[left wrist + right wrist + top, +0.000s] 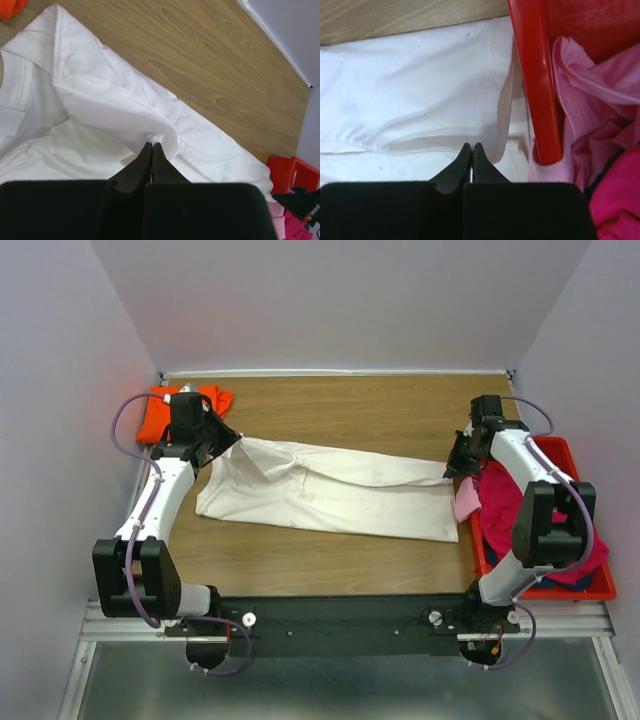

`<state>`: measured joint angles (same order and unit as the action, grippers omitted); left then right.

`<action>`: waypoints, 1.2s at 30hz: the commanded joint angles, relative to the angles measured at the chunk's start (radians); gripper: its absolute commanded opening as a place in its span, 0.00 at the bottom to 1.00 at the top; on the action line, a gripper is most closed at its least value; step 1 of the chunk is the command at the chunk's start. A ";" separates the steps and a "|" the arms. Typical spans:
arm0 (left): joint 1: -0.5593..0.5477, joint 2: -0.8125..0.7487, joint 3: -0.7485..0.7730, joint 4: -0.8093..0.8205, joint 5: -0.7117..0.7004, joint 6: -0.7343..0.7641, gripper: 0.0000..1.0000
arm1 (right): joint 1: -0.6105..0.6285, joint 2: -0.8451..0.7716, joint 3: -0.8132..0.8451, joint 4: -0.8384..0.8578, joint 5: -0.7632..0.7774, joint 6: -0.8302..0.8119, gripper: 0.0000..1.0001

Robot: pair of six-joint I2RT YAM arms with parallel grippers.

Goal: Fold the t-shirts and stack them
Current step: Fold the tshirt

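Worktop (350,410): brown wood-grain laminate, matte, grain running left to right, rectangular, filling the floor of the enclosure
Back wall (340,300): plain, pale lavender-grey, unmarked
Left wall (60,440): same pale finish, meets the worktop along its left side
Right wall (600,360): same finish, slightly darker in shade
White strip (340,373): narrow trim along the far edge of the worktop, where it meets the back wall
Rail (100,625): silver metal extrusion across the near edge
Metal sheet (350,685): dull grey panel below the rail
Light: soft, even, with faint shadows only
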<state>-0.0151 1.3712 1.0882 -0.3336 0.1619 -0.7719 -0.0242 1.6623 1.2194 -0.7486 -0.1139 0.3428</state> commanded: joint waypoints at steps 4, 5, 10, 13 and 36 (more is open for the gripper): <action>0.004 -0.087 -0.100 -0.053 -0.016 -0.017 0.00 | 0.003 -0.047 -0.057 -0.001 0.063 0.025 0.02; 0.004 -0.095 -0.111 -0.065 -0.012 -0.018 0.00 | 0.003 -0.056 -0.069 -0.006 0.081 0.039 0.05; 0.007 -0.168 -0.107 -0.146 -0.036 -0.004 0.54 | 0.004 -0.108 -0.106 -0.021 0.103 0.061 0.48; 0.006 -0.182 -0.068 -0.180 -0.058 0.019 0.63 | 0.015 -0.125 -0.094 -0.021 0.109 0.048 0.53; 0.027 0.324 0.088 -0.074 -0.009 0.387 0.60 | 0.691 0.335 0.380 0.209 -0.047 0.061 0.52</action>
<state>0.0109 1.6737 1.1435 -0.4274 0.1543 -0.4572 0.5880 1.9282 1.5253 -0.6125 -0.1093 0.3908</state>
